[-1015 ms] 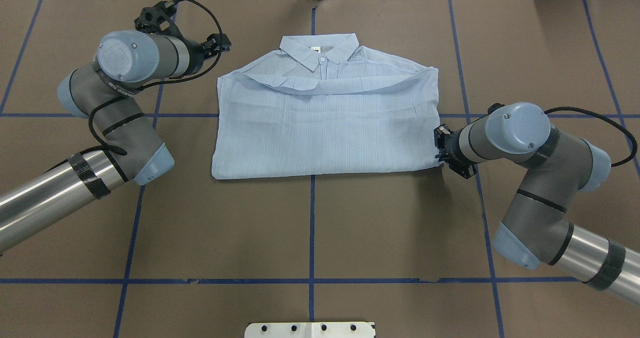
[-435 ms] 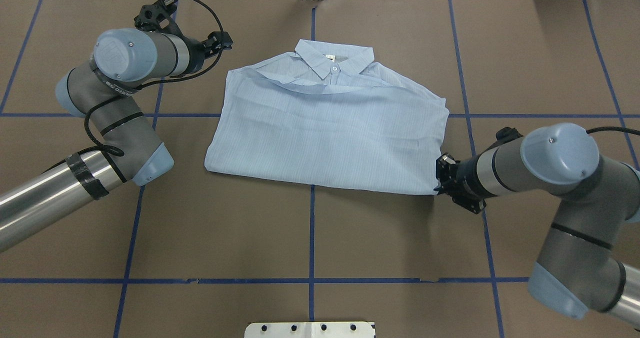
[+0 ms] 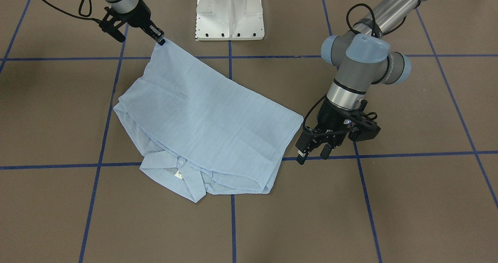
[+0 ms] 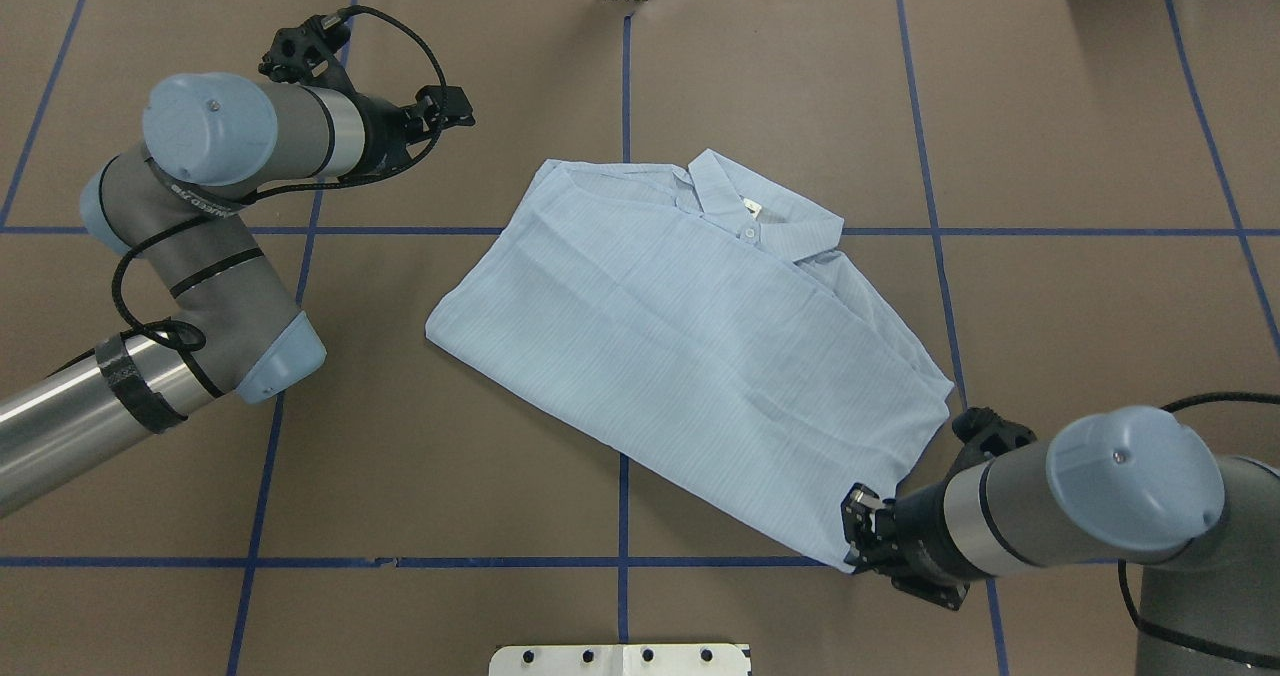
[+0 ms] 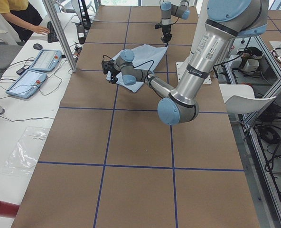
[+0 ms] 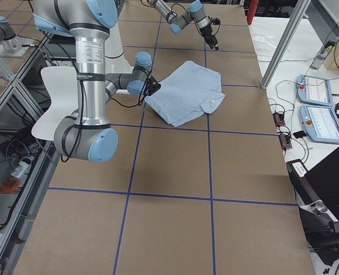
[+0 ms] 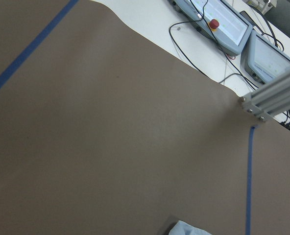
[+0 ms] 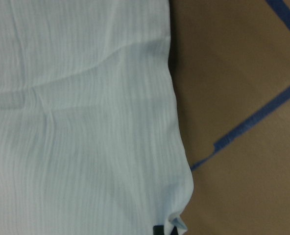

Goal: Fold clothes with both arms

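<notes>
your right gripper (image 3: 160, 41) is clamped on a corner of the shirt (image 3: 206, 127), which lies folded and slanted on the table (image 3: 408, 197). your left gripper (image 3: 312, 156) hangs with jaws apart, near the shirt but not touching it.

Pale blue finely striped shirt (image 4: 680, 336), white neck label (image 4: 751, 208), brown table (image 4: 420, 476) with blue grid lines (image 4: 500, 561)

Brown table mat (image 4: 1050, 106) with blue tape grid (image 4: 500, 561), white side bench (image 5: 17, 128) with two pendants (image 5: 45, 59), aluminium post (image 5: 61, 35)
</notes>
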### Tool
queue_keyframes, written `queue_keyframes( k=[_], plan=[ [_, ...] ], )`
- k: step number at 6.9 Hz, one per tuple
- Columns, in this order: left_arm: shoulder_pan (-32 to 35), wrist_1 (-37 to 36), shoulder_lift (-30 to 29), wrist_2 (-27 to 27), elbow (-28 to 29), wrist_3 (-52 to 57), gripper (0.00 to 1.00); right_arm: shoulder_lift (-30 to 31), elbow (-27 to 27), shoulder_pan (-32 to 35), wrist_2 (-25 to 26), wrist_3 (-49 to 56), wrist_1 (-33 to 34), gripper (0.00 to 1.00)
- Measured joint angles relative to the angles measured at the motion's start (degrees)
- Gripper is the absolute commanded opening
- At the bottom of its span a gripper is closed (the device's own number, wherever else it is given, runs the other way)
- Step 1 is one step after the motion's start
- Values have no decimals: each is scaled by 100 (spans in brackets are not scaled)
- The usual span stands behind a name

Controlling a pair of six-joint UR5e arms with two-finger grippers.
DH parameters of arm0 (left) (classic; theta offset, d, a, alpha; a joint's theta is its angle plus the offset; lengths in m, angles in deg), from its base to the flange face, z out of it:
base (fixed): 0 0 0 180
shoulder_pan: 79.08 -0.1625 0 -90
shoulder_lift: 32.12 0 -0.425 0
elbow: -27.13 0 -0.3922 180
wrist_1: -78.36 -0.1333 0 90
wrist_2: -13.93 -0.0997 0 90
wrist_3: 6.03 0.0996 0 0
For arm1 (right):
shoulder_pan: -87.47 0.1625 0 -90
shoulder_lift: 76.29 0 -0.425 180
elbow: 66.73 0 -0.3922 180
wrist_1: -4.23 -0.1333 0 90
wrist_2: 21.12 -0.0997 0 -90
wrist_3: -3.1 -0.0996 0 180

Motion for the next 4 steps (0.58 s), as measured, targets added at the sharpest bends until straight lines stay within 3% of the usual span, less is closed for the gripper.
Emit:
queue_keyframes(
  k=[1, 2, 4],
  plan=[
    [-117, 12, 26, 69, -95, -72, 100, 135, 128, -363, 13, -10, 1, 38],
    [-275, 15, 34, 52, -209, -131, 99, 270, 190, -677, 45, -14, 1, 99],
    [-583, -4, 52, 37, -566, -568, 85, 412, 318, -916, 69, -16, -5, 100]
  ],
)
